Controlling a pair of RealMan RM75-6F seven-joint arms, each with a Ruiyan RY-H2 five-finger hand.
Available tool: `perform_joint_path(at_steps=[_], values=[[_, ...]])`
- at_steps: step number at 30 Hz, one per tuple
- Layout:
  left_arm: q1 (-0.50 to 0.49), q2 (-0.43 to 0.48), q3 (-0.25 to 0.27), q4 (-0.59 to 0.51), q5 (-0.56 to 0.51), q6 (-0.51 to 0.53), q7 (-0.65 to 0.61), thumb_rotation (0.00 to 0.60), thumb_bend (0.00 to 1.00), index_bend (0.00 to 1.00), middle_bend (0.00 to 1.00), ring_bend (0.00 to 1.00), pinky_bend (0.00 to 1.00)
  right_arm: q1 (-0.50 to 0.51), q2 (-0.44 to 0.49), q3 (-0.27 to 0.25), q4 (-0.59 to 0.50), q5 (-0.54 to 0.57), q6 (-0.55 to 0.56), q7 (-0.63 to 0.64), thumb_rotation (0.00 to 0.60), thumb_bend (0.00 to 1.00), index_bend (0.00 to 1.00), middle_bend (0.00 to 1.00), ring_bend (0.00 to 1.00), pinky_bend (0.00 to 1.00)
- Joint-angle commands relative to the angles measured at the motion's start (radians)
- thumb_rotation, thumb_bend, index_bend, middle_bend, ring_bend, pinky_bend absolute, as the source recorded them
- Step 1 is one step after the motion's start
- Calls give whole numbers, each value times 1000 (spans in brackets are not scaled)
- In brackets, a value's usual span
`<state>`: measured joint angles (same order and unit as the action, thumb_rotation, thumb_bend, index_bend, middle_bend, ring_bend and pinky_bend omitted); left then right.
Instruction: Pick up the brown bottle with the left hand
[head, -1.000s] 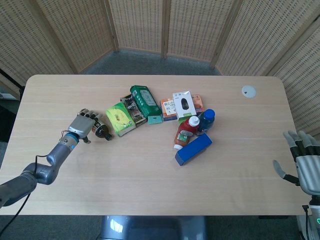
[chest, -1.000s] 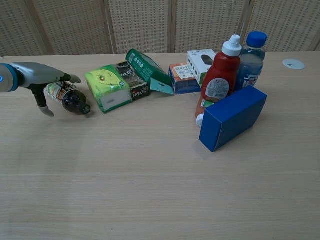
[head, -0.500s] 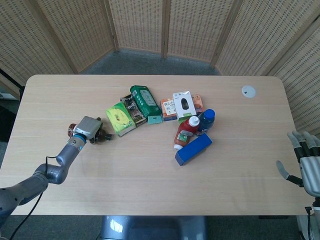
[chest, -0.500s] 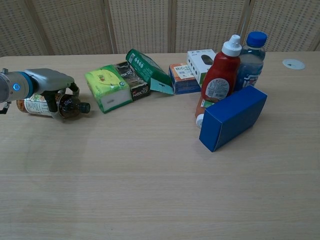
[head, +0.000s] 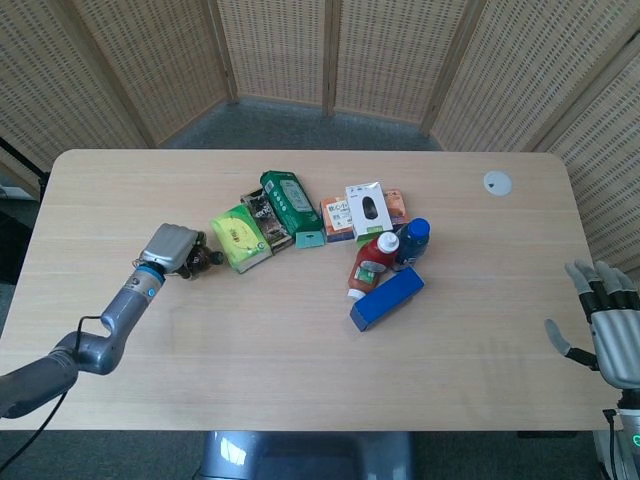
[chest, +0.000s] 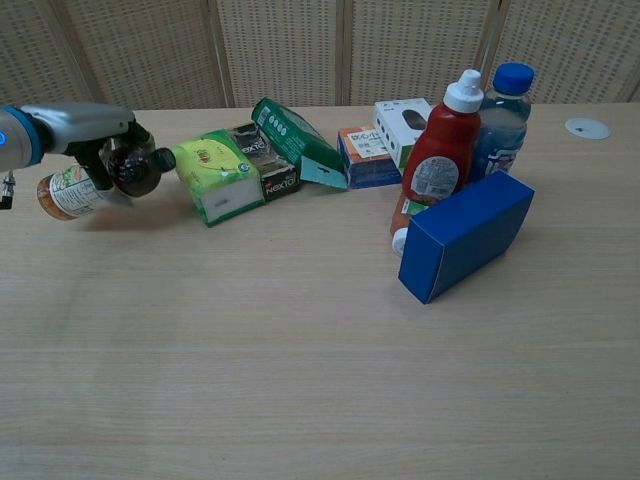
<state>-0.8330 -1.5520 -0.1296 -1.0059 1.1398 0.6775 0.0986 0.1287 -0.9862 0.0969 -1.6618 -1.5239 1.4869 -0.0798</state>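
The brown bottle (chest: 105, 175) with a pale label lies sideways in my left hand (chest: 85, 130), lifted a little off the table, its dark cap pointing right toward the yellow-green pack. From the head view the left hand (head: 170, 246) covers most of the bottle (head: 201, 258); only its dark cap end shows. My right hand (head: 612, 320) hovers open at the table's right front edge, far from the bottle, holding nothing.
A yellow-green pack (head: 241, 238) lies just right of the bottle, with a dark box and a green pouch (head: 291, 203) behind it. Further right stand a ketchup bottle (chest: 440, 152), a blue-capped bottle (chest: 501, 118), a blue box (chest: 466, 234) and small boxes. A white disc (head: 497, 182) lies far right.
My left hand closed around the brown bottle and raised it off the table, carrying it slightly up and right toward the yellow-green pack. The right hand barely shifted.
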Motion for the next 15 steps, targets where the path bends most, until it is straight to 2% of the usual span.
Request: perform_joint_path(at_steps=[1,9,15], values=[[51,156,-57,-202,33,107,-98,600,279,846,804,814,900,8,-11,1,10,-5,-8,4,23,383,0,0,0,0],[139,450,-161,-548,40,259,-214,600,266,840,802,815,902,33,-48,2,42,-16,-31,22,24,383,0,0,0,0],[196,610,-219,-714,26,342,-250,600,260,839,801,814,902,46,-66,5,59,-27,-35,33,24,383,0,0,0,0]])
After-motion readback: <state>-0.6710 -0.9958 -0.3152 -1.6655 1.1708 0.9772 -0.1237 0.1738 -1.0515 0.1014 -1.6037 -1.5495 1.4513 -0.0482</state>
